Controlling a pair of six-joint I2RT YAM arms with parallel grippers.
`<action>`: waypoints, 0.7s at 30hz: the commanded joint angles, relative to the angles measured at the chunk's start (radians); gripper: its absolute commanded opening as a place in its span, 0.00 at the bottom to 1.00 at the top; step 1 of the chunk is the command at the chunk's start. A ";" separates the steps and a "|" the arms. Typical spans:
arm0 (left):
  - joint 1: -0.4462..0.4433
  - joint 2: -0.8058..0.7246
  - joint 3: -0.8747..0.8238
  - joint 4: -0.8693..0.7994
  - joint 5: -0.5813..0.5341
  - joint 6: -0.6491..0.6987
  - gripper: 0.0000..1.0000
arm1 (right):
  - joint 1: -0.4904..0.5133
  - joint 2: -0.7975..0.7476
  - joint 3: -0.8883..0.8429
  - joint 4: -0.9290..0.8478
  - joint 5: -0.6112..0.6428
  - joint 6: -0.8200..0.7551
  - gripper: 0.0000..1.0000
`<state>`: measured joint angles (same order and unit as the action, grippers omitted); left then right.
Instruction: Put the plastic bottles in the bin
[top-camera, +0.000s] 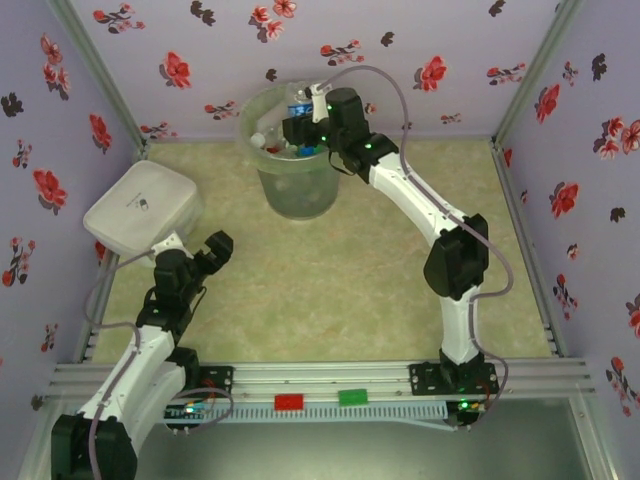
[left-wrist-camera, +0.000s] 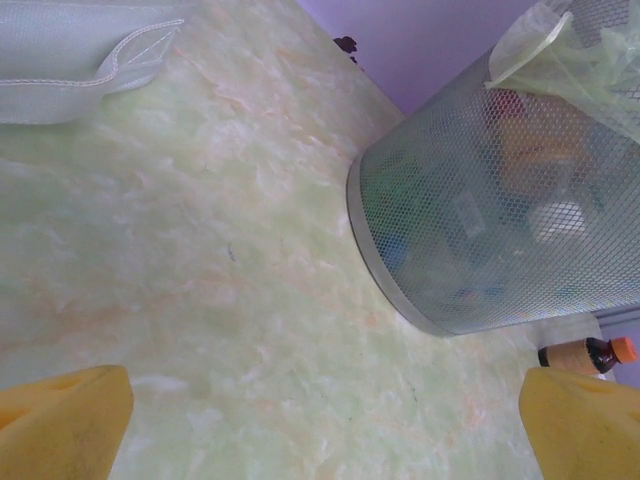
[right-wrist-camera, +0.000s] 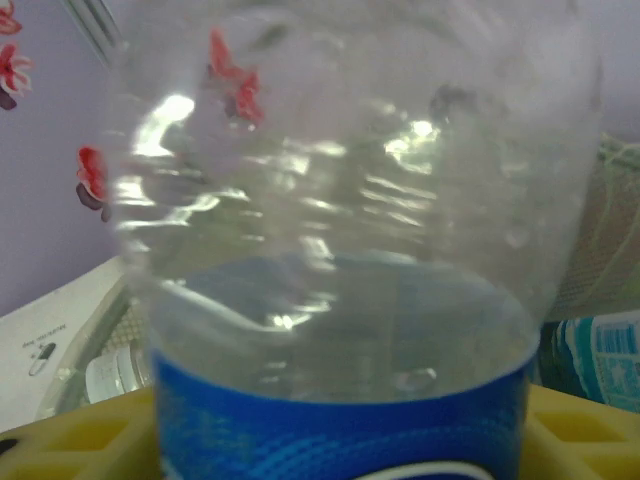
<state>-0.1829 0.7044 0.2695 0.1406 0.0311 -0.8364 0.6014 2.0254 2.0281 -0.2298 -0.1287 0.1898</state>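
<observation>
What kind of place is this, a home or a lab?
Likely a robot test cell, not a home: flower-patterned walls in metal framing box in a table, two arms are bolted to a rail, and the right gripper holds a plastic bottle over the bin.

A clear blue-labelled bottle (right-wrist-camera: 340, 300) hangs over the mouth of the upright pale round bin (top-camera: 295, 195), which holds other bottles (right-wrist-camera: 600, 365).

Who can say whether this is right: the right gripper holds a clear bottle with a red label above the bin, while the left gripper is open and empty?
The label is blue, not red, as the right wrist view shows. Otherwise correct: the right gripper holds the clear bottle above the bin, and the left gripper is open and empty.
</observation>
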 joint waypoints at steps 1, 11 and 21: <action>0.013 -0.012 -0.010 -0.008 0.012 0.016 1.00 | 0.006 -0.013 0.052 -0.016 0.035 -0.016 0.86; 0.049 -0.014 0.020 -0.047 0.008 0.067 1.00 | 0.006 -0.264 -0.170 -0.036 0.243 -0.160 1.00; 0.129 0.143 0.183 -0.130 -0.012 0.222 1.00 | -0.021 -0.641 -0.853 0.076 0.647 -0.233 1.00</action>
<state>-0.0650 0.7963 0.3817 0.0509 0.0326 -0.7101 0.5991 1.4204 1.3251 -0.1837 0.3149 -0.0067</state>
